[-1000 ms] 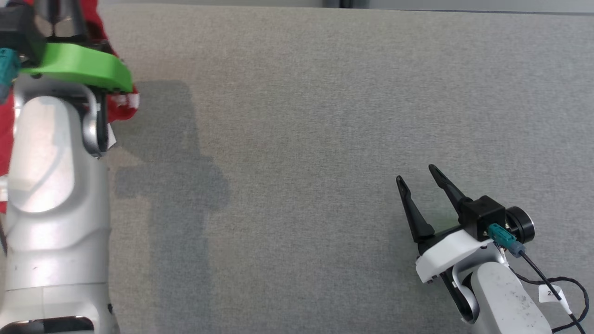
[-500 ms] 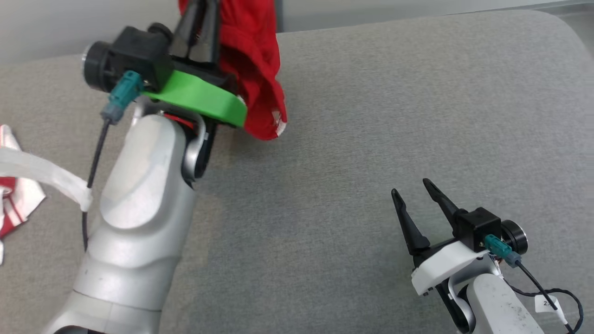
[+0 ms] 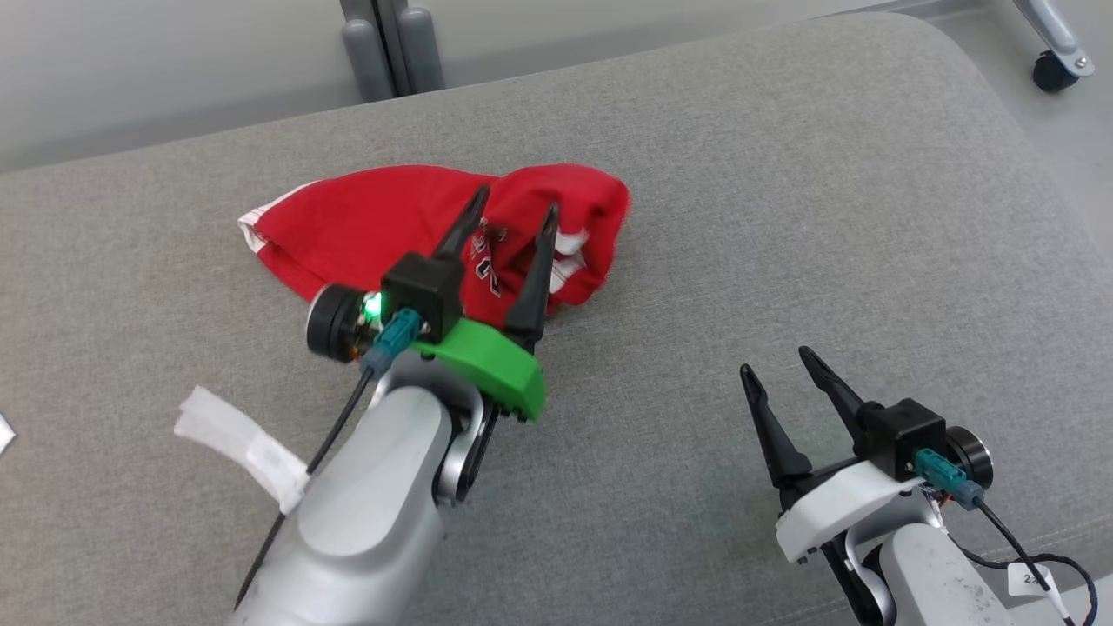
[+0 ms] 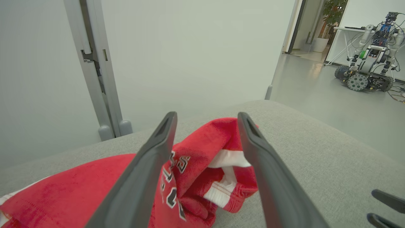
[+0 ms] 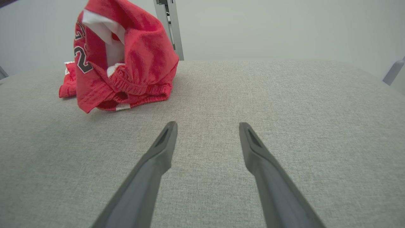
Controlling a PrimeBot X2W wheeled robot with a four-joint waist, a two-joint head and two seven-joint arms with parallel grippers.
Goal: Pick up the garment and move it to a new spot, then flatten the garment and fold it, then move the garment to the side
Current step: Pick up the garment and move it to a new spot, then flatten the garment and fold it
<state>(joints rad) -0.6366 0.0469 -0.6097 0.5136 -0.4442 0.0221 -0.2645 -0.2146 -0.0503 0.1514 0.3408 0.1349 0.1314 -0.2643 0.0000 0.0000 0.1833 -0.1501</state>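
The garment (image 3: 365, 217) is red with white trim and dark lettering, and lies crumpled on the grey padded surface (image 3: 783, 217). My left gripper (image 3: 516, 200) is open just above its right part, fingers spread on either side of a fold without pinching it. The left wrist view shows the garment (image 4: 208, 142) bunched between and below those spread fingers (image 4: 152, 164). My right gripper (image 3: 776, 360) is open and holds nothing, low at the right, well clear of the cloth. From the right wrist view the garment (image 5: 142, 53) is a tall heap at the far left.
A white tag (image 3: 235, 439) hangs from the left arm's cable. A grey door post (image 3: 391, 43) stands behind the surface's far edge. A caster wheel (image 3: 1052, 69) is on the floor at the far right, and another robot (image 4: 367, 72) stands farther off.
The left gripper was shut on the hanging garment; now its fingers are spread and the garment rests on the surface. The head camera has shifted. The right gripper stays open.
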